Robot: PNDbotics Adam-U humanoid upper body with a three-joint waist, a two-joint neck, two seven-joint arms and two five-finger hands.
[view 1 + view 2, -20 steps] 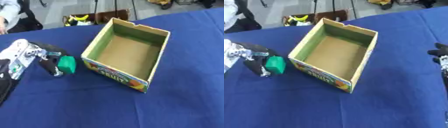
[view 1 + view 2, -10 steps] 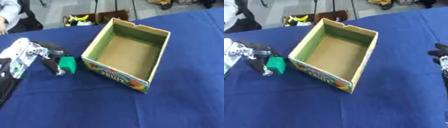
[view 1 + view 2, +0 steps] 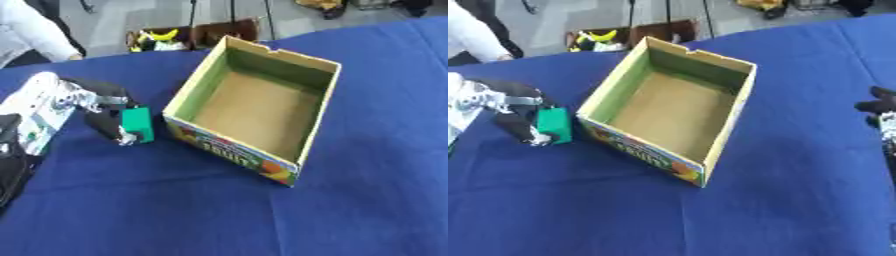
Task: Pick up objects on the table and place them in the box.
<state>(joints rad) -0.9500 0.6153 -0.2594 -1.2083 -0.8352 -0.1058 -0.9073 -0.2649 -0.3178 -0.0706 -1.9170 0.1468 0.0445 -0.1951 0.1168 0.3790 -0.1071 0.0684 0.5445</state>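
A small green block is pinched in my left hand, just left of the box's near-left corner and low over the blue tablecloth. The open cardboard box, green inside with a brown floor and fruit print on its front wall, sits mid-table and holds nothing. My right hand shows only at the right edge of the right eye view, dark fingers visible, far from the box.
The blue cloth covers the whole table. Beyond the far edge stand cartons with yellow items on the floor. A person's white sleeve is at the upper left, off the table.
My left hand with the green block has edged slightly right and up, toward the box's left wall. The right hand has stayed put.
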